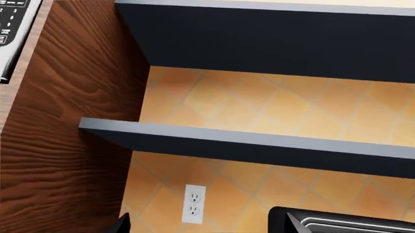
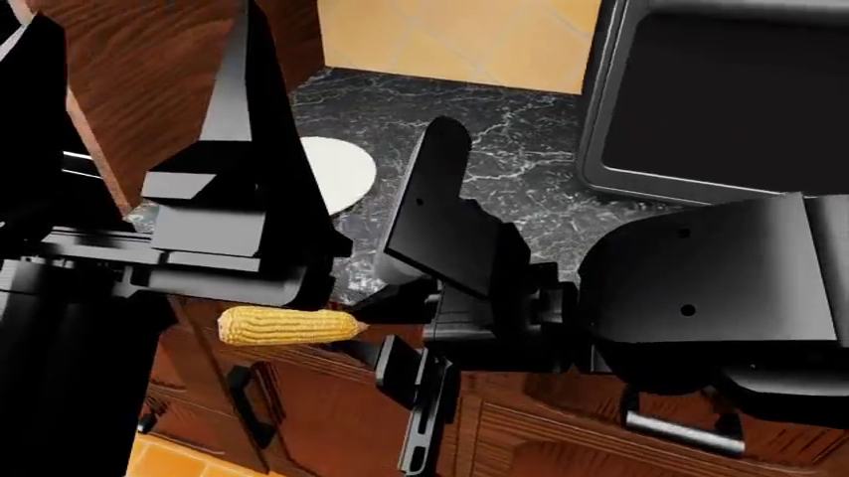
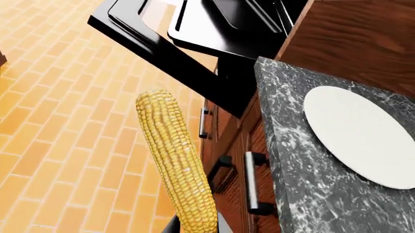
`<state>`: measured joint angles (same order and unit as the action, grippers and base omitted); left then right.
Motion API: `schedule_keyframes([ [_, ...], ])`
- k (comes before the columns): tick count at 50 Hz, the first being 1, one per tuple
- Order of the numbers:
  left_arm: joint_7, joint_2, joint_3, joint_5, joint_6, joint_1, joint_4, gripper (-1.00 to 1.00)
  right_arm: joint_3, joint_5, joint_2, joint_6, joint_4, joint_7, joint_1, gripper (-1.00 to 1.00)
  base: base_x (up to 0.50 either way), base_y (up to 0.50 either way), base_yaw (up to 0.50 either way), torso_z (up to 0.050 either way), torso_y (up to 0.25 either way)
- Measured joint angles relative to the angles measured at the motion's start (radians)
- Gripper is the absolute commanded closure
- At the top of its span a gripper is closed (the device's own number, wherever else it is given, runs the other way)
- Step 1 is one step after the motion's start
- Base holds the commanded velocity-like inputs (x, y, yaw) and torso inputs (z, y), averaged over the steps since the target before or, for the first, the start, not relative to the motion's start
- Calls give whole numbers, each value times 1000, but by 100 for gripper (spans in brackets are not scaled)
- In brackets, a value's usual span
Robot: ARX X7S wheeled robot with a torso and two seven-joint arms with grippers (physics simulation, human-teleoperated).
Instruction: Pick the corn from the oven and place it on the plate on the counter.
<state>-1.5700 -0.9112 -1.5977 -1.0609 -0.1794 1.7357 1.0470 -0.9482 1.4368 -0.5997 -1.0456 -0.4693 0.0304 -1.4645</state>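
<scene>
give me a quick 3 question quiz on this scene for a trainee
1. True or false: the corn already lies on the plate.
2. Which gripper holds the corn? A. left B. right
3. Fill in: in the right wrist view the plate sits on the ___.

Key: 1. False, the corn is held out past the counter edge, over the floor, and the plate is bare. 2. B. 3. counter.
</scene>
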Motion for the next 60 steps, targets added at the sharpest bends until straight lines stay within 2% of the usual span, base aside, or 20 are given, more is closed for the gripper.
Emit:
schedule_keyframes([
  [8, 0, 4, -2, -1, 0, 3, 0, -100, -1, -11, 3, 6, 5, 1, -1, 100, 346, -417, 0, 0, 0],
  [14, 0, 6, -3, -1, 1, 3, 0, -100, -3, -29, 2, 12, 7, 2, -2, 100, 6, 3, 0, 0, 0],
  [47, 0, 18, 10, -1, 7, -9, 0, -100, -10, -52, -5, 28, -5, 9, -1, 100, 448, 240, 0, 0, 1],
  [60, 0, 24, 13, -4, 10, -8, -1, -100, -26, -91, 5, 49, 27, 14, 22, 100, 8, 5, 0, 0, 2],
])
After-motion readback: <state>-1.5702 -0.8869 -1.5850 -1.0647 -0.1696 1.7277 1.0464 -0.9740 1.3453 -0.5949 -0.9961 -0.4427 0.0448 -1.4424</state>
